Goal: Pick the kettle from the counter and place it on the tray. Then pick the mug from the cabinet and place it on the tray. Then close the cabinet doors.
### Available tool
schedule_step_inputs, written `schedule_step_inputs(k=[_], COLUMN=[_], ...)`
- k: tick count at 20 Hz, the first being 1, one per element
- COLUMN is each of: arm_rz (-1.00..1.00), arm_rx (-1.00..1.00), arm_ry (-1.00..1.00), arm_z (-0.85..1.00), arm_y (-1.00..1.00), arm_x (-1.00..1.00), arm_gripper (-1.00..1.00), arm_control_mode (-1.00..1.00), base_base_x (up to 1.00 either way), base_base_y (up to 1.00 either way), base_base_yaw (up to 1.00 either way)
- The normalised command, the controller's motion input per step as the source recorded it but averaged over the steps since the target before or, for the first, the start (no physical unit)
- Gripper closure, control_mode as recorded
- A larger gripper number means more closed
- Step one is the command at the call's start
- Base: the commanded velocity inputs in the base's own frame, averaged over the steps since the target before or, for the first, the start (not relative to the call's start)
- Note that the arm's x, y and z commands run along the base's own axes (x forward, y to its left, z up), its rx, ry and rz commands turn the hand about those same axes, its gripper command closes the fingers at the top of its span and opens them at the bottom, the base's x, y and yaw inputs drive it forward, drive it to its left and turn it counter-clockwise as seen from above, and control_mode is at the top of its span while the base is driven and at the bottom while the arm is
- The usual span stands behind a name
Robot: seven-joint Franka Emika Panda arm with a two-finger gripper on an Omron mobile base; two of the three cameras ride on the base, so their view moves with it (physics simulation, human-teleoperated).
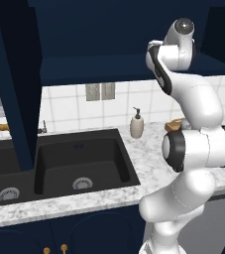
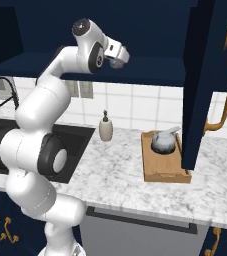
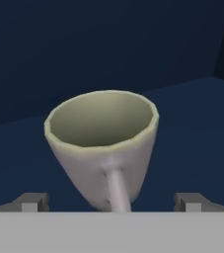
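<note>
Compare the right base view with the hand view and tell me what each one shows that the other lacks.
Right base view alone: the squat pale grey kettle sitting on the brown wooden tray, the beige soap pump bottle, the speckled marble counter, an open navy cabinet door with its brass handle.

Hand view alone: the small greyish-olive mug, upright, its handle facing the camera, between the open hand's fingertips.

Both: the navy cabinet shelf.

The white-grey speckled marble counter (image 2: 115,172) carries a brown wooden tray (image 2: 157,173) and a beige soap pump bottle (image 2: 105,127). The navy cabinet shelf (image 3: 192,128) bears a greyish-olive mug (image 3: 101,148).
</note>
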Motion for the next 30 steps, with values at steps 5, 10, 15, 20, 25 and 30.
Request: schedule_step_inputs(k=[5, 10, 15, 20, 25, 30], arm_rz=[0.00, 0.00, 0.00, 0.00, 0.00, 0.07], arm_rx=[0.00, 0.00, 0.00, 0.00, 0.00, 0.02], arm_ry=[0.00, 0.00, 0.00, -0.05, -0.09, -0.04], arm_z=[-0.02, 0.00, -0.07, -0.17, -0.11, 0.02], arm_y=[-0.05, 0.00, 0.00, -0.01, 0.00, -0.07], arm_x=[0.09, -0.02, 0.00, 0.04, -0.01, -0.22], arm_gripper=[-1.00, -1.00, 1.00, 1.00, 1.00, 1.00], arm_control_mode=[-1.00, -1.00, -1.00, -1.00, -1.00, -1.00], base_base_x=[0.00, 0.00, 0.00, 0.00, 0.00, 0.00], base_base_y=[0.00, 0.00, 0.00, 0.00, 0.00, 0.00], base_base_yaw=[0.00, 0.00, 0.00, 0.00, 0.00, 0.00])
